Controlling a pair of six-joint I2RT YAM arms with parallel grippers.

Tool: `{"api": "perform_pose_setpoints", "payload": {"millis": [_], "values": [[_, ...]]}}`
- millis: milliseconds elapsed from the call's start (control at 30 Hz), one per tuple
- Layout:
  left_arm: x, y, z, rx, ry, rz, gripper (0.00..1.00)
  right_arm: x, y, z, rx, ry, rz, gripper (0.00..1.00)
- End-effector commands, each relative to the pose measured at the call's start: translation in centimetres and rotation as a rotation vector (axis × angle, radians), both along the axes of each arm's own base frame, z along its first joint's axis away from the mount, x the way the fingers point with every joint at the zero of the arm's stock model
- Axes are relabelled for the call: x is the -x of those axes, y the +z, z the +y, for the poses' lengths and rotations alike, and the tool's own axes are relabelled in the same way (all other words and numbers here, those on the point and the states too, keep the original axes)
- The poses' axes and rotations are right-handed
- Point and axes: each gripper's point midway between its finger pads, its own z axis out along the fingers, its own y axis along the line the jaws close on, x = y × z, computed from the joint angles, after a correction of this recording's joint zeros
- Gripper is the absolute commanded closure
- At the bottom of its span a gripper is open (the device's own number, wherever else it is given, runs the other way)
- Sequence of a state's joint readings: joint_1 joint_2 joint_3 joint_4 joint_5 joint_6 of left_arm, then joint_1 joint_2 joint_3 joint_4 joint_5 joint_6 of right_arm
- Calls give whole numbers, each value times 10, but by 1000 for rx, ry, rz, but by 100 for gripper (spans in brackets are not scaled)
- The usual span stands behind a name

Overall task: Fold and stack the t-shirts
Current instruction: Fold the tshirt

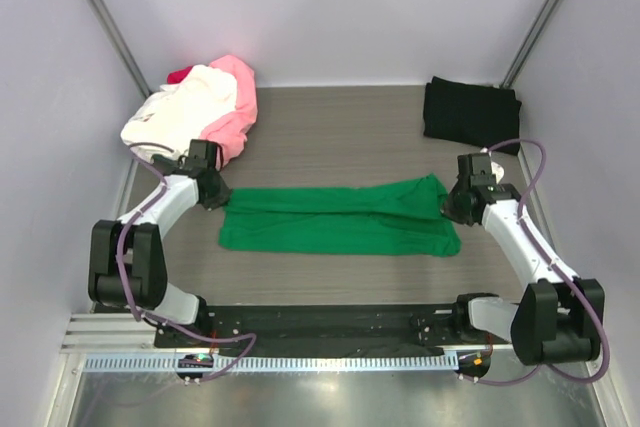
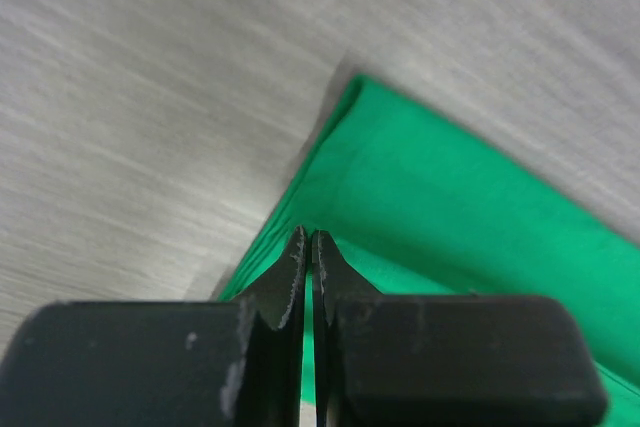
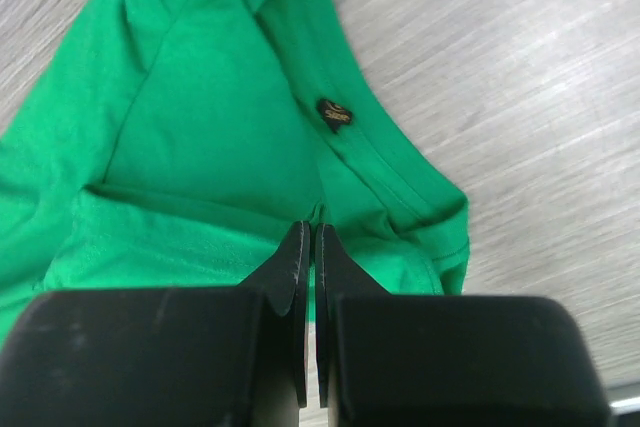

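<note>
Pale white walls closed in the grey wood-grain table on three sides, with slanted metal posts in the far corners. The left white-and-black arm rose from its base at the near edge, bent sharply at the elbow and reached inward and forward. The right white-and-black arm mirrored it from the other side.

Between them the bright green short-sleeved t-shirt lay flat across the middle of the table as a long band folded lengthwise. At the far left corner a loose heap held a cream-white shirt over a pink one, with a bit of red cloth behind. A folded black shirt sat at the far right, well apart from the green one.

The left gripper pointed down at the green shirt's left end, its jaws pressed together. The right gripper was likewise closed at the right end. Whether either pinched cloth could not be told.

A small dark label showed on the green shirt's hem.
</note>
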State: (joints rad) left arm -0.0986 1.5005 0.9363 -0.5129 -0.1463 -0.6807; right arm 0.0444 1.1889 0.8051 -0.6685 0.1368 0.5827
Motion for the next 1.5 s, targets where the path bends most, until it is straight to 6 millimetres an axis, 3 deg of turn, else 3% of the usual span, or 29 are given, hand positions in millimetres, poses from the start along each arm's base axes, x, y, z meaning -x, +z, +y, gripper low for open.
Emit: {"api": "perform_pose_setpoints", "payload": {"millis": [0, 133, 167, 267, 300, 467, 600, 700, 733, 767, 933, 1067, 1233, 1333, 1433, 1467], "values": [[-6, 13, -4, 36, 22, -97, 100, -1, 11, -10, 10, -124, -105, 99], [7, 8, -2, 41, 38, -91, 99, 10, 4, -16, 12, -197, -113, 99], [10, 11, -1, 42, 49, -99, 97, 11, 2, -18, 10, -221, -115, 78], [22, 11, 4, 25, 71, -92, 74, 17, -3, -23, 13, -276, -115, 19], [25, 17, 10, 3, 92, -110, 67, 18, -3, -25, 15, -289, -121, 16], [29, 52, 25, -49, 149, -216, 61, 10, 12, -26, 3, -291, -193, 15], [17, 74, 9, 21, 79, -317, 60, -8, 23, 10, -134, -144, -243, 21], [4, 70, -19, 54, -43, -298, 61, -17, 24, 42, -191, -59, -245, 23], [1, 54, -27, 41, -83, -240, 62, -19, 23, 54, -215, -35, -237, 22], [-5, 55, -35, 41, -110, -235, 62, -21, 23, 69, -235, 6, -238, 23], [-7, 18, -76, 47, -225, -102, 67, -23, -6, 105, -331, 59, -131, 23], [2, -15, -87, 33, -239, 0, 70, -19, -31, 98, -282, 42, -52, 21], [27, -44, -81, 11, -227, 95, 74, -19, -60, 78, -245, -9, 38, 20], [50, -59, -81, 16, -200, 141, 74, -32, -72, 72, -225, -9, 66, 20], [80, -71, -94, 19, -198, 178, 74, -62, -71, 70, -185, -4, 47, 21], [89, -73, -105, 22, -224, 186, 74, -81, -71, 75, -192, 7, 44, 21]]}}
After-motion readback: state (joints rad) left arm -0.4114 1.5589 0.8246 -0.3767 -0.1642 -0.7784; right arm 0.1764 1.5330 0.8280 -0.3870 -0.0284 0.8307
